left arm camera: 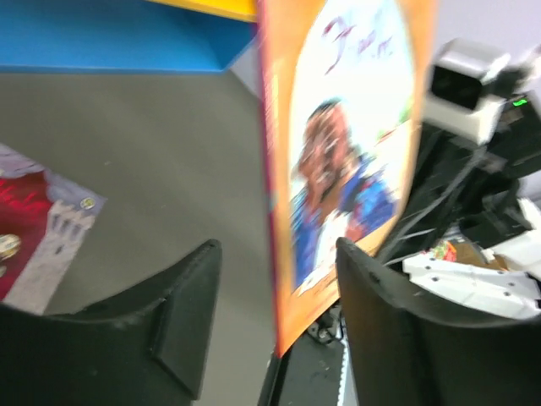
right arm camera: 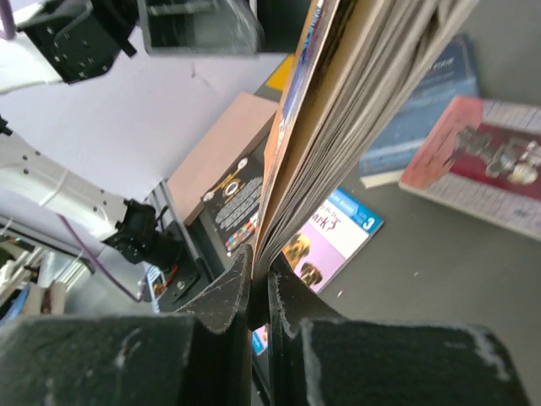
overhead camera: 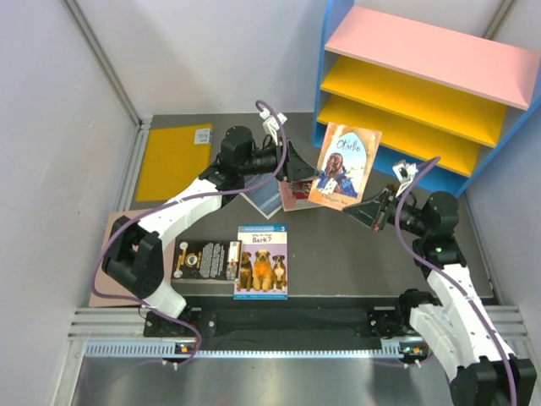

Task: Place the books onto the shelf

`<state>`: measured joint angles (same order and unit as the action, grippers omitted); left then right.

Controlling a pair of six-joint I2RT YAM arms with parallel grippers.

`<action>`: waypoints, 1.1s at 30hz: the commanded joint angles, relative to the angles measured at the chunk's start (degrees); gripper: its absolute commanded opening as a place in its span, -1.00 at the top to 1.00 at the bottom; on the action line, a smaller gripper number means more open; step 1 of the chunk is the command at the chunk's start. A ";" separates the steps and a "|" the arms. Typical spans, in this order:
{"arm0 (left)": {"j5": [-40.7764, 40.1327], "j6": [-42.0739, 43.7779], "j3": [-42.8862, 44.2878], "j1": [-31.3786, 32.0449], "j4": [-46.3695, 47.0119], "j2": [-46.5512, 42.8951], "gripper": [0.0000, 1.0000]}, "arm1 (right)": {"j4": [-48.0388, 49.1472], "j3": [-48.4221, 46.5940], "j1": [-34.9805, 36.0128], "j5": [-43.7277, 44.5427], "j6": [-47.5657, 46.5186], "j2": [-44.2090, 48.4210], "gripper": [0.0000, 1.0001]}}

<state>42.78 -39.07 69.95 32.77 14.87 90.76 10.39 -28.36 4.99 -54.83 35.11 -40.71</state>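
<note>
Since the arm bases sit closest to me, I'll start there: the blue dog book (overhead camera: pixel 261 261) and the black book (overhead camera: pixel 205 260) lie flat side by side on the table (overhead camera: pixel 338 254). Further out, my right gripper (right arm camera: pixel 258 279) is pinched tight on the tan Othello book (overhead camera: pixel 345 166), holding it up off the table. My left gripper (left arm camera: pixel 277 247) sits spread around its other edge, not squeezing. The red-and-white book (overhead camera: pixel 294 196) and navy book (overhead camera: pixel 264 199) lie underneath, and the shelf (overhead camera: pixel 423 51) stands just behind.

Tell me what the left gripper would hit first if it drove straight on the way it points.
The tan book, almost at once: it is held upright between the open fingers of the left gripper, pinched by the right gripper. Past it would come the right arm, depth unclear.
</note>
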 commanded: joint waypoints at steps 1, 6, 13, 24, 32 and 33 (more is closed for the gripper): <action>-1.48 3.47 -0.52 -2.27 -2.92 -1.90 -0.43 | -4.06 -7.93 0.28 2.44 -5.41 -2.44 1.00; -2.27 5.05 -1.92 -3.51 -4.85 -2.95 -0.64 | -4.42 -11.97 0.28 2.80 -6.55 -5.95 1.00; -2.00 4.88 -11.39 -3.42 -2.32 -3.57 -0.71 | -6.17 -22.15 0.28 3.32 -7.43 -11.75 1.00; -9.21 5.06 -28.11 2.90 5.76 1.59 -0.98 | -12.06 -49.75 -0.60 4.38 -6.91 -30.10 1.00; -27.46 8.29 -28.65 18.80 3.86 4.95 -0.98 | -11.62 -70.33 -2.97 6.22 1.87 -43.74 1.00; -28.80 9.00 -27.34 19.86 2.72 4.78 -0.98 | -11.54 -71.65 -3.23 6.49 2.93 -45.84 1.00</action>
<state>24.51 -33.78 40.51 47.24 19.03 95.42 -3.01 -92.95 3.16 -49.54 32.93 -82.04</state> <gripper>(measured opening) 0.989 0.032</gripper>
